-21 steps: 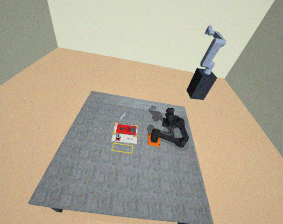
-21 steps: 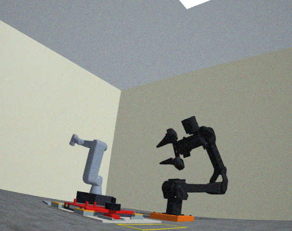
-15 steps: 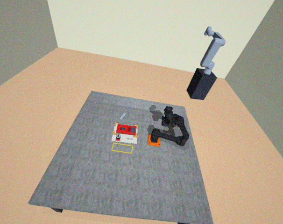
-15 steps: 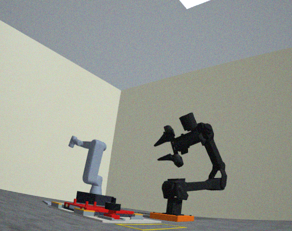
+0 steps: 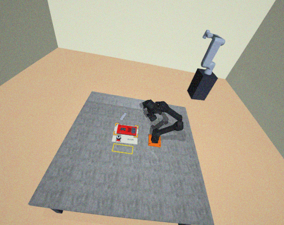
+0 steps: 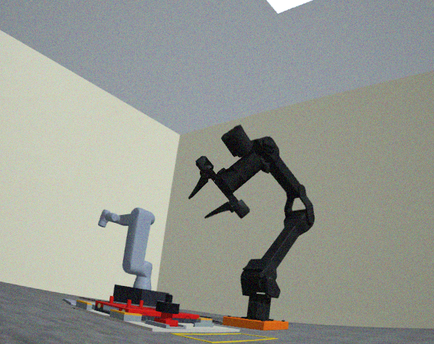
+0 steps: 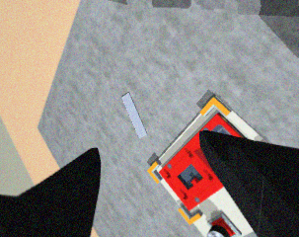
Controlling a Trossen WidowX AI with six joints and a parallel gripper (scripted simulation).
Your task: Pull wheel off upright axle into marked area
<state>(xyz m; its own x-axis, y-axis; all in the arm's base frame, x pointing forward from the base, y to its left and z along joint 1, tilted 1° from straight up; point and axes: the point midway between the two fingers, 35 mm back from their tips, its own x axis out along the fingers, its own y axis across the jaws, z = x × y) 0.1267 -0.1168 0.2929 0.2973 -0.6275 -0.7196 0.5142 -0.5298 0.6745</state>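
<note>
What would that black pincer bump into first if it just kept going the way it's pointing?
Probably the grey table, near the thin pale strip beside the red board. The open pincer hangs high, angled downward, with nothing between. Depth is unclear, so it might meet the board's edge instead.
</note>
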